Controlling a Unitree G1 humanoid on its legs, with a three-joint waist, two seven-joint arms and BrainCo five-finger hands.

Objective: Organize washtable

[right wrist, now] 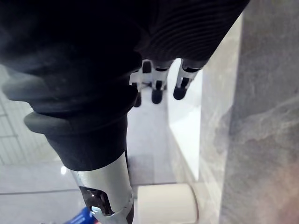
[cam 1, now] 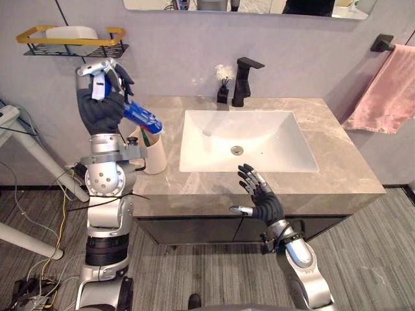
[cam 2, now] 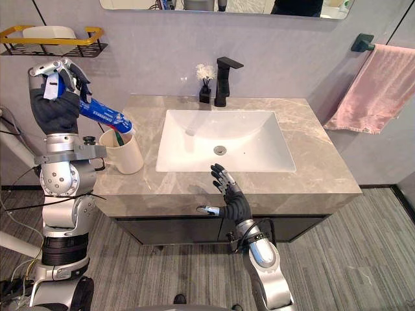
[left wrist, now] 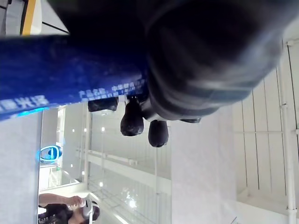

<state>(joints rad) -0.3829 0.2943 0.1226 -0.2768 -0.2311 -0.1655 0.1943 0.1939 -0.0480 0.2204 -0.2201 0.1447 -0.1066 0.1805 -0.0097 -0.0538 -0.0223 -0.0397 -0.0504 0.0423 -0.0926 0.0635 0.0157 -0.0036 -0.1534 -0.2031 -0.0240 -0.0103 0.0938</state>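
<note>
So the left hand (cam 1: 100, 107) has its fingers curled round a blue toothpaste tube (cam 1: 144, 119). It holds the tube high and slanted, with the lower end pointing at the mouth of the white cup (cam 1: 154, 159) on the left end of the countertop (cam 1: 337, 165). The tilt looks meant to feed the tube into the cup, but it's hard to tell if the tip is past the rim yet. Something green stands in the cup, so the opening is a bit crowded.

The cup sits close to the counter's left edge, so a sideways nudge could knock it off. The wall shelf (cam 1: 71, 40) hangs near above the raised hand, so down is the free direction. The right hand (cam 1: 262, 199) hovers spread and empty over the front edge, just before the sink (cam 1: 279, 139), out of the way. There's plenty of bare counter right of the sink.
</note>
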